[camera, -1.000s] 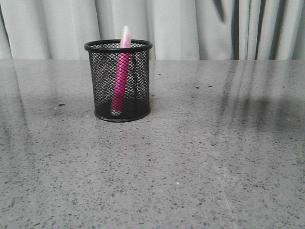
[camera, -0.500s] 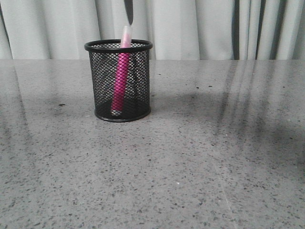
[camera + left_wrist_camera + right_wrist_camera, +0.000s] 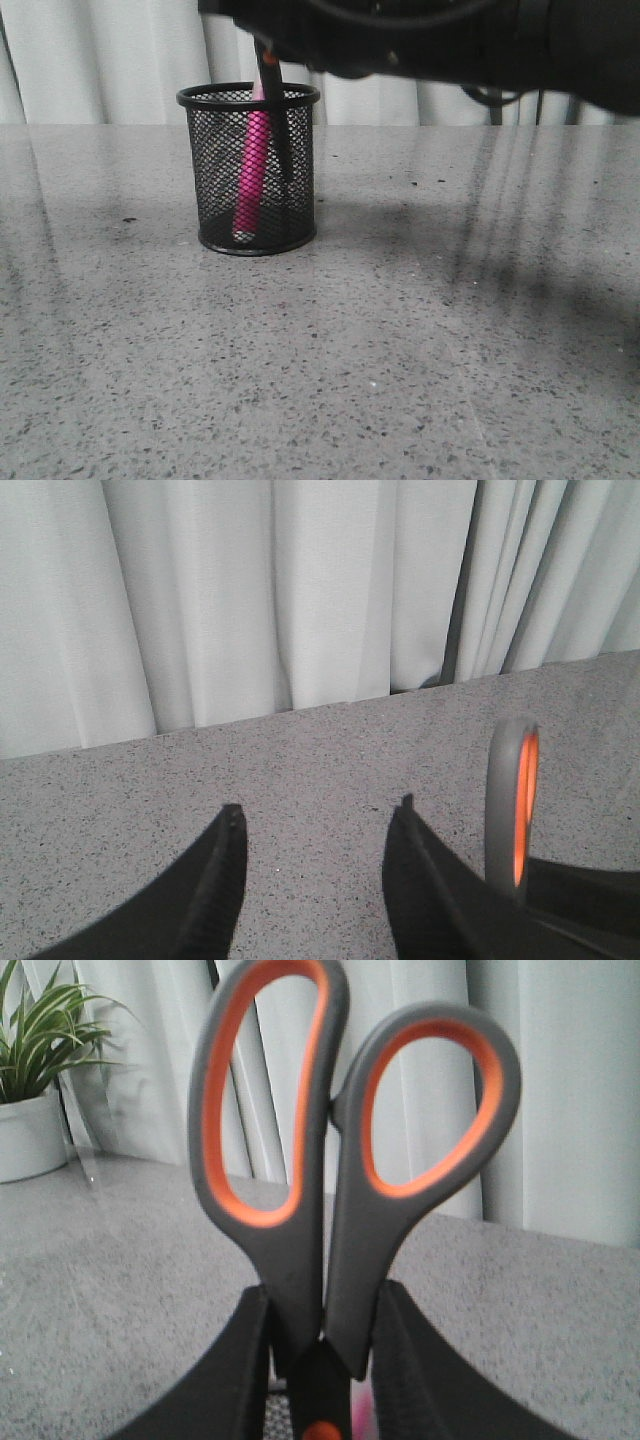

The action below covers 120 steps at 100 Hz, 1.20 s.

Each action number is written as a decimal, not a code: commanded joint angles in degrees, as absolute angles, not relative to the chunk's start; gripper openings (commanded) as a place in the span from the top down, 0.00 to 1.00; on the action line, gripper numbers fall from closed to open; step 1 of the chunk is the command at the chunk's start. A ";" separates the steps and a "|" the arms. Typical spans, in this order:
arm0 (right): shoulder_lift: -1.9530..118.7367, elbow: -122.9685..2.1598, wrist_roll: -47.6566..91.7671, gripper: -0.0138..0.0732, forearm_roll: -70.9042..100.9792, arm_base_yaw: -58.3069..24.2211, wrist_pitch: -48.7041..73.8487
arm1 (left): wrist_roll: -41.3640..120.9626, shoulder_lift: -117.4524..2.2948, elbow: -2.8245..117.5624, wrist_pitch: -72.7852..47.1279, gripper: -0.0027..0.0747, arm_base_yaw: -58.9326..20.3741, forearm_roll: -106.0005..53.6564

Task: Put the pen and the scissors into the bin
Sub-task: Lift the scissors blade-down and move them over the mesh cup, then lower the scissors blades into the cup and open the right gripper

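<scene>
Black mesh bin (image 3: 249, 170) holds pen (image 3: 252, 170); scissors (image 3: 330, 1190), seemingly blades inside, clamped in right jaws; left jaws apart.

1. My work surface was a grey speckled stone table (image 3: 400, 350), running back to pale curtains.
2. The bin (image 3: 249, 168) stood upright on it.
3. A potted plant (image 3: 35, 1080) sat on it too; its place relative to the bin I couldn't tell.

The bin (image 3: 249, 168) stands on the table (image 3: 400, 340), left of centre and toward the far edge, with curtains (image 3: 100, 60) behind it. The pen (image 3: 252, 170) leans inside the bin. The scissors (image 3: 275, 120) reach blades-down into the bin, just right of the pen, handles (image 3: 350, 1160) up between the right gripper (image 3: 320, 1360) fingers above. A potted plant (image 3: 35, 1080) sits on the table.
</scene>
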<state>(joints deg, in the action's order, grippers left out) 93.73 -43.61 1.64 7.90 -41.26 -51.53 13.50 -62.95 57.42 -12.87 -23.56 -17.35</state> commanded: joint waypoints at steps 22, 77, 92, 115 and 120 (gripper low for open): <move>93.56 -42.65 1.30 0.92 6.21 -42.31 -62.95 | 13.39 -61.66 58.98 -8.66 0.58 -23.28 -17.68; 93.93 -42.56 1.30 0.92 5.51 -42.37 -61.84 | 13.39 -61.66 58.98 -8.66 0.58 -23.28 -17.68; 93.93 -42.56 1.30 0.91 4.28 -42.37 -61.73 | 13.39 -61.66 58.98 -8.66 0.58 -23.28 -17.68; 93.93 -41.96 1.30 0.80 3.56 -42.37 -61.85 | 13.39 -61.66 58.98 -8.66 0.58 -23.28 -17.68; 93.93 -41.42 1.30 0.74 3.56 -42.37 -62.02 | 13.39 -61.66 58.98 -8.66 0.58 -23.28 -17.68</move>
